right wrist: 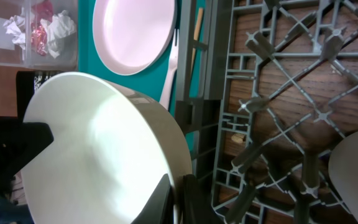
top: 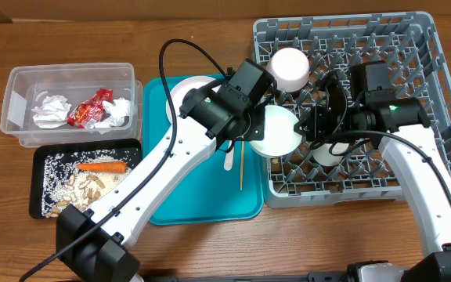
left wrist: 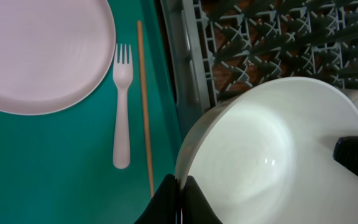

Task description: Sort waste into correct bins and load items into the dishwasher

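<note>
A white bowl hangs tilted over the left edge of the grey dish rack. My left gripper is shut on its left rim, and the left wrist view shows the fingers pinching the rim of the bowl. My right gripper is shut on the opposite rim of the bowl. The pale plate, white fork and wooden chopstick lie on the teal tray.
Another white bowl sits upside down in the rack's back left. The clear tub holds napkins and a red wrapper. The black tray holds crumbs and a carrot piece.
</note>
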